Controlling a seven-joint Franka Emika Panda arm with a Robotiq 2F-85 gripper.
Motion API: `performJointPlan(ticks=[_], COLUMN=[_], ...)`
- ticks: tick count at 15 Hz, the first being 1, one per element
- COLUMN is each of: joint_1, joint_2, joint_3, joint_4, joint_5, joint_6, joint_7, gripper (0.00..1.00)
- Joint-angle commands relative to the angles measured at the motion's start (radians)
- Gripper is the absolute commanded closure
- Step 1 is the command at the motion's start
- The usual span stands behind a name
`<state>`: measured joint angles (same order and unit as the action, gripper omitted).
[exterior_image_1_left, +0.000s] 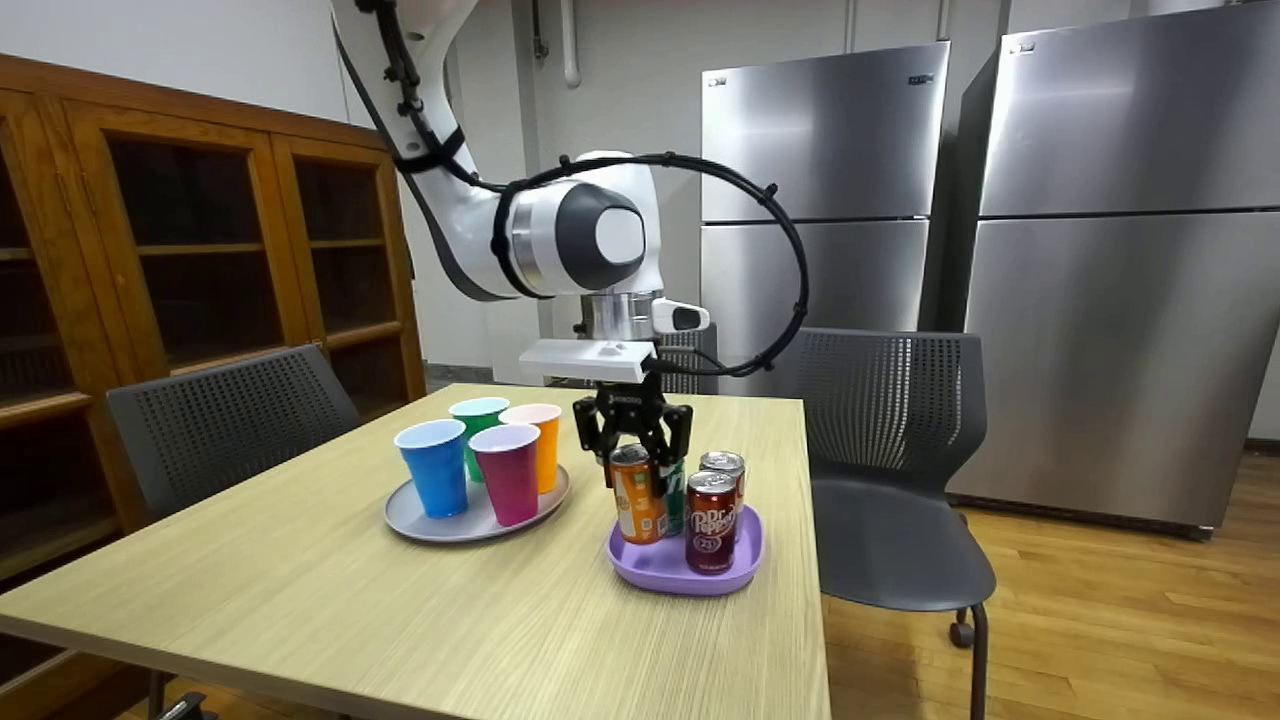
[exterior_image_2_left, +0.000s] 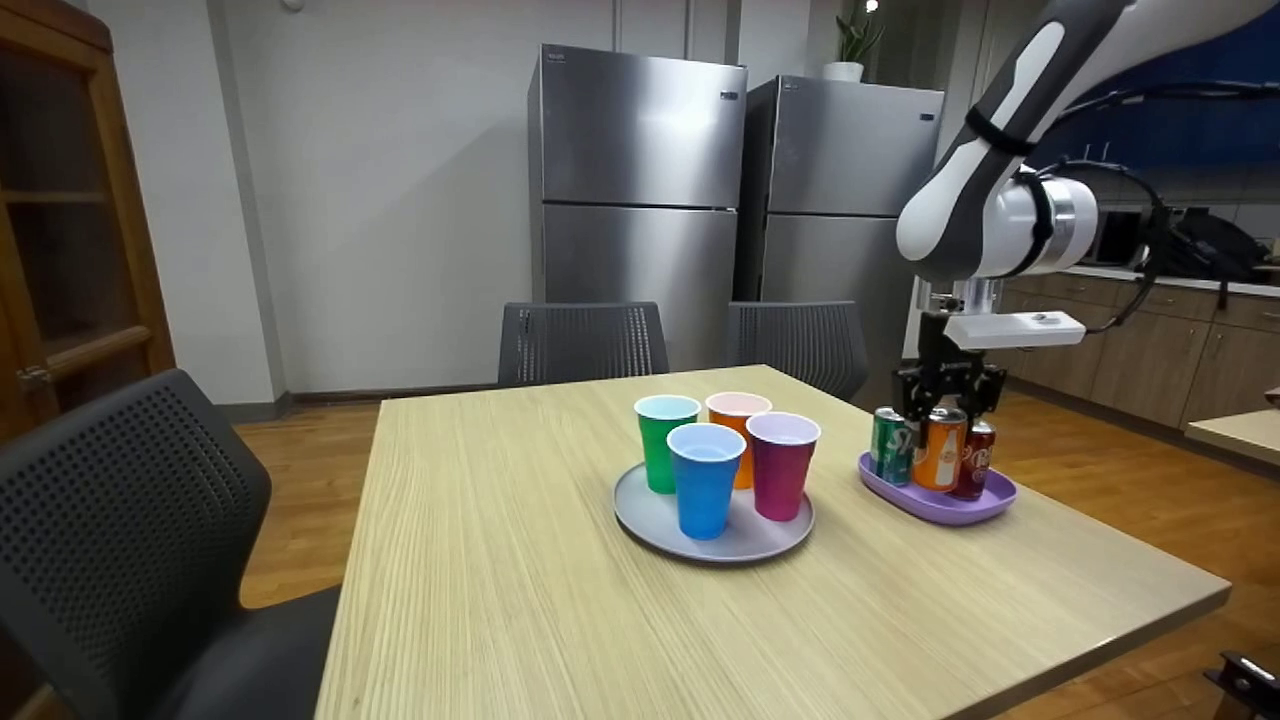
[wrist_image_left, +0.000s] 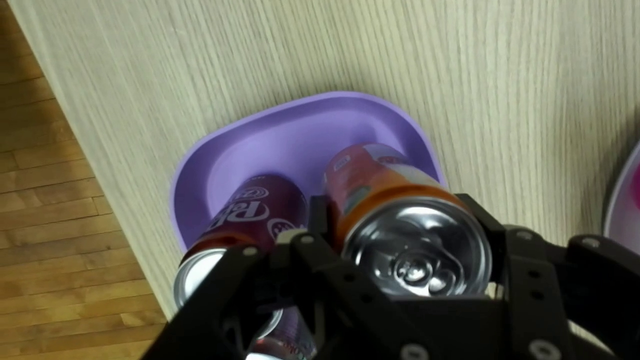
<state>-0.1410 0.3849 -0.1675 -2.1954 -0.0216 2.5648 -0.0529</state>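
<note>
Two steel refrigerators (exterior_image_1_left: 1110, 400) tower over everything else we see, with a glass-doored wooden cabinet (exterior_image_1_left: 85, 260) off to one side. Next comes the pale bench (exterior_image_1_left: 400, 620), its broad top giving things level footing. The white arm (exterior_image_1_left: 470, 230) bends down over it, an approach we think keeps it from sweeping sideways through whatever stands there. On the bench we find a round gray plate (exterior_image_2_left: 740, 545) and a smaller purple tray (exterior_image_1_left: 655, 572), whose raised rim presumably stops its load from sliding off. The end effector (exterior_image_1_left: 635, 476) points down over that tray, and we judge it to be grasping the orange can (exterior_image_1_left: 636, 515): its fingers (wrist_image_left: 318, 215) bracket the upper body from opposite sides, one slotted into the gap beside the Dr Pepper can (exterior_image_1_left: 711, 530). We take that high hold as a matter of room, since the cans crowd together. Four coloured cups (exterior_image_1_left: 507, 475) stand mouth-up on the plate, bunched close, perhaps to fit within its edge. The orange can is at the tray, toward the plate side, slightly tilted in an exterior view; we cannot tell whether its base bears weight. The Dr Pepper can stands upright just beside it, with a green can (exterior_image_2_left: 885, 450) close by and a fourth can (exterior_image_1_left: 724, 461) mostly hidden.
</note>
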Motion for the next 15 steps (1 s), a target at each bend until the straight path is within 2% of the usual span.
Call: performJointPlan(ticks=[1,15], joint_1=[-0.024,-0.037], joint_2=[0.033,0.1], joint_3=[0.019,0.027], joint_4=[0.061,0.112], joint_5=[0.019,0.036], joint_6=[-0.055,-0.072], joint_7=[-0.01,-0.016], gripper=[0.62,0.62])
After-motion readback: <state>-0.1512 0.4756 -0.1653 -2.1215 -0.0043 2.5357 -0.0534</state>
